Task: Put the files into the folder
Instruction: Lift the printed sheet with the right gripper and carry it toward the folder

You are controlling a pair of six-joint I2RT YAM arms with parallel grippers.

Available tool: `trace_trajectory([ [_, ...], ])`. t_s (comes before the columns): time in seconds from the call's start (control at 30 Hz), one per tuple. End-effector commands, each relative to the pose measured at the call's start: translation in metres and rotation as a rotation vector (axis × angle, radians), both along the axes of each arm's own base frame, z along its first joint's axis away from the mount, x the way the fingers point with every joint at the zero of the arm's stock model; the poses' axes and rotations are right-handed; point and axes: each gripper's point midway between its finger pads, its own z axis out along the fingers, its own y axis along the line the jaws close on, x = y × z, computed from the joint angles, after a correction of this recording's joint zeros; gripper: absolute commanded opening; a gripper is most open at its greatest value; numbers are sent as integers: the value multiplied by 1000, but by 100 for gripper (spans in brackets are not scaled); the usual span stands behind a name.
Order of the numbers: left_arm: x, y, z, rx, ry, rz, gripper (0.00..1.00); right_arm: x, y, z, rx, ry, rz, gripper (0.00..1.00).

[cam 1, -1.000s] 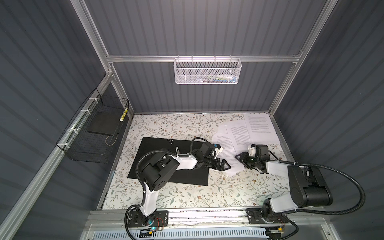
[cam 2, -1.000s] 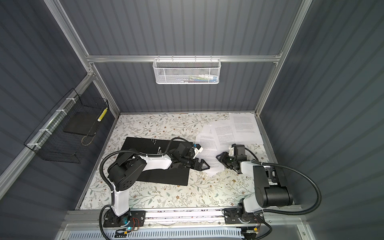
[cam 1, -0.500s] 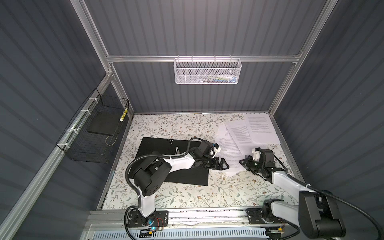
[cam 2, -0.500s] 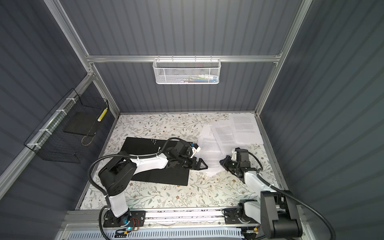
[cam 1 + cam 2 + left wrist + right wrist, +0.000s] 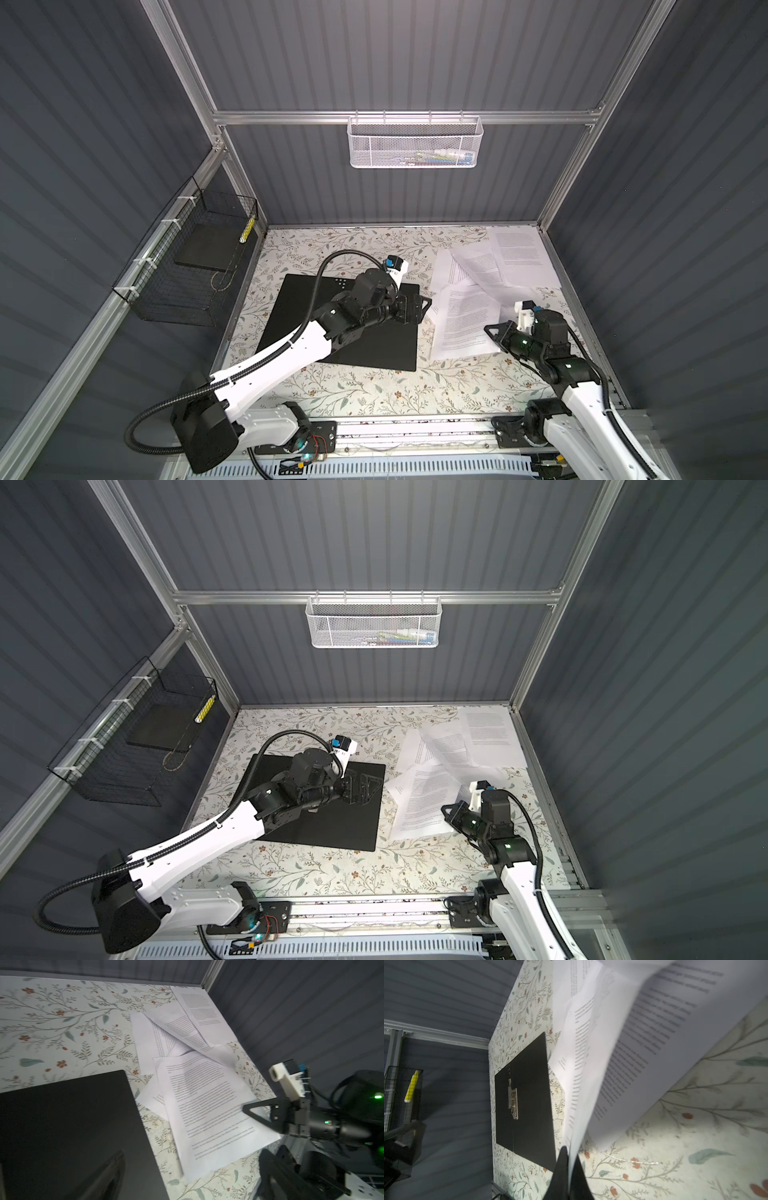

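We are logging, left to right: folder (image 5: 374, 353) lying open, black inside up, on the floral table (image 5: 353, 395). Left pincer (image 5: 417, 309) is staying spread over its right part. Files (image 5: 461, 320) are lying overlapped just right of it. Right pincer (image 5: 568, 1169) is pinching the lifted edge of the nearest of them.

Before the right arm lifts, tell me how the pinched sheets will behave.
Likely floppy: the sheets bow where the right gripper pinches their edge. Probably light, being thin paper. They may fan apart or slip, since several overlap loosely.
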Motion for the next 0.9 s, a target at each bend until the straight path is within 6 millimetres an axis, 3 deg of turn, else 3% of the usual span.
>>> trace_trajectory([
  [0.0, -4, 37, -28, 236, -35, 35, 100, 3, 12, 33, -57, -46, 49, 0],
  [0.4, -15, 110, -14, 453, -205, 114, 100, 45, 100, 121, -14, -208, 248, 0],
  [0.53, -16, 121, -17, 430, -239, 165, 100, 70, 127, 146, 23, -250, 284, 0],
  [0.7, -13, 130, -18, 437, -259, 210, 100, 88, 177, 176, 107, -286, 408, 0],
  [0.87, -4, 148, -11, 495, -301, 299, 100, 100, 212, 190, 149, -297, 485, 0],
])
